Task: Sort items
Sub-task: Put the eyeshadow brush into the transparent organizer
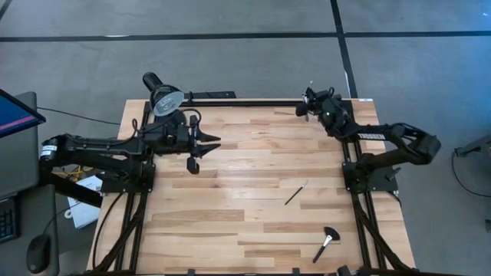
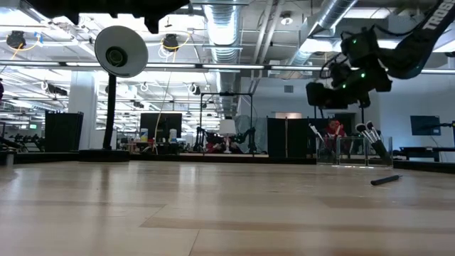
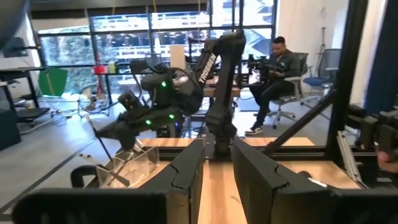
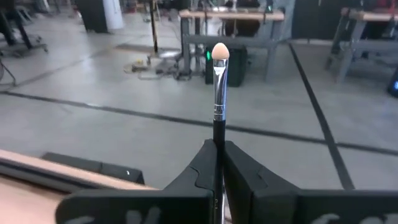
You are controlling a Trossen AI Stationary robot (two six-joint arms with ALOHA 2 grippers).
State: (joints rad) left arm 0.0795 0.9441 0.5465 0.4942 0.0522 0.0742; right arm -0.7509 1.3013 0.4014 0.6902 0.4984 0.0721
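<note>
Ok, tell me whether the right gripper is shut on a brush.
Shut. In the right wrist view the right gripper clamps a silver-ferruled brush, its peach tip pointing away from the fingers.

Slim dark brush (image 1: 296, 193) lying diagonal mid-tabletop; fan-head brush (image 1: 327, 241) near front edge; peach-tipped brush (image 4: 218, 93) upright, pinched in right tool (image 4: 217, 163); others (image 2: 370, 139) standing bristles-up at far corner.

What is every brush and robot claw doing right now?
Right claw: at the table's far right corner, shut on the peach-tipped brush.
Left claw: hovering over the table's far left, open, empty.
Thin brush: lying flat on the table.
Fan brush: lying flat near the front edge.
Clear container: upright, holding brushes.
</note>
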